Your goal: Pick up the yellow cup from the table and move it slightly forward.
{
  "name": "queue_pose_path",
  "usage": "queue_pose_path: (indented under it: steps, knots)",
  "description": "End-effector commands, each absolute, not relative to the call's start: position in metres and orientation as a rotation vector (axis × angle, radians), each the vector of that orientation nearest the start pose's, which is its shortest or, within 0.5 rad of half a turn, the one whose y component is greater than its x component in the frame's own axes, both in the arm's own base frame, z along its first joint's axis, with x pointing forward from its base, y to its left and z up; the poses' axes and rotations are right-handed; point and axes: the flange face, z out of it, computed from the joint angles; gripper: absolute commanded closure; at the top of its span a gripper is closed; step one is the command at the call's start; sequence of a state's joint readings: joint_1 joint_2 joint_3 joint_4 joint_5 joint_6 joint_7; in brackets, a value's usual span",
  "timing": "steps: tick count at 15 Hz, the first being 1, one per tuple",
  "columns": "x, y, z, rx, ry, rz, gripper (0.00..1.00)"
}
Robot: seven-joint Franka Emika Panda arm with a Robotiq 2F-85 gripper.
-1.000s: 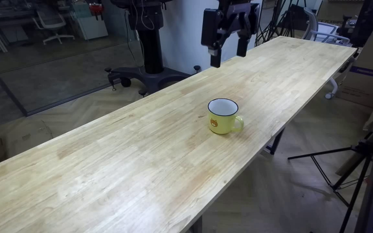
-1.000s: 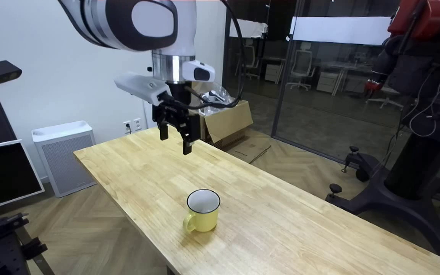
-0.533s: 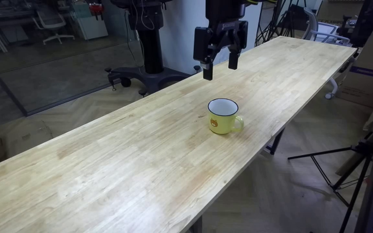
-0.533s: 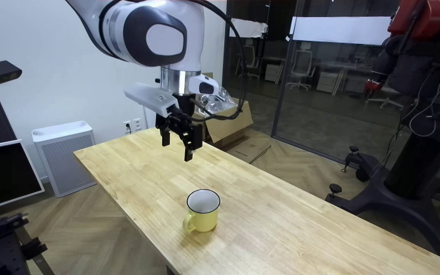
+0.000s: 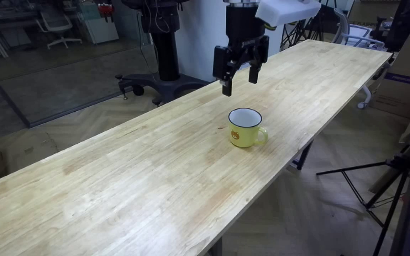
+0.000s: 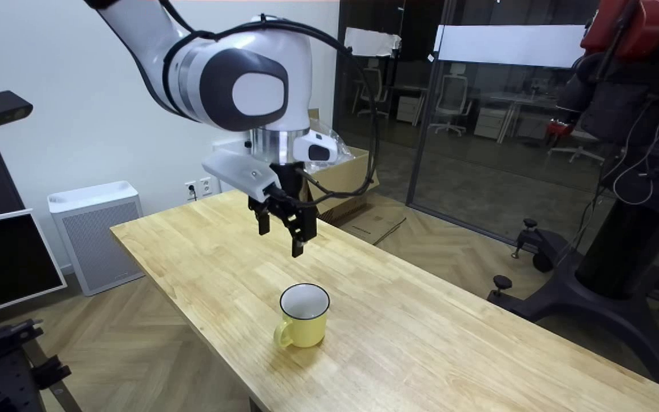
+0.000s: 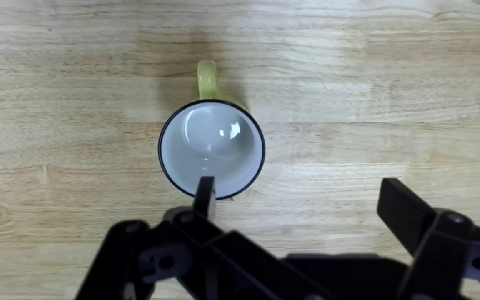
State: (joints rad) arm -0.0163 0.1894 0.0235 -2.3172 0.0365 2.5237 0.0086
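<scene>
Cup (image 5: 244, 138) upright on worktop (image 5: 148, 170), yellow, dark-rimmed, not lifted. Hand (image 5: 240, 87) hangs above it and clear of it, fingers (image 7: 201, 198) spread well apart, nothing between them.

Key relation, as I read it: cup lies below the hand and off to one side. Wrist view sets it towards one finger, whose tip crosses the cup's near side; the cup is not centred in the gap. Its handle (image 7: 207, 79) points away from the hand, across the grain, square to the line joining the fingertips. Round body, so no long axis bar the handle's. Should suit a pinch across the sides, handle out of the way, if the hand shifts over first. Straight down, I'd expect that finger to risk landing on the cup.

Edges: in both exterior views the cup stands nearer the long edge on its handle side; mind that one. Wood runs on lengthways both ways, room enough for a short shift. Which way counts as forward, can't tell. I take this for the approach; pick and move both undone.
</scene>
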Motion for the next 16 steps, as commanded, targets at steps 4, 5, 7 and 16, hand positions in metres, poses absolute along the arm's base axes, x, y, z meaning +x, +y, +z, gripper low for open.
queue_pose_path:
  steps: [4,5,7,16]
  knots:
    - [0.546,-0.007,0.209,-3.129,0.121,-0.016,0.0]
    - [0.548,-0.009,0.202,-3.131,0.121,-0.002,0.0]
    - [0.552,-0.012,0.188,-3.129,0.122,0.031,0.0]
    - [0.566,-0.008,0.139,-3.112,0.141,0.186,0.0]
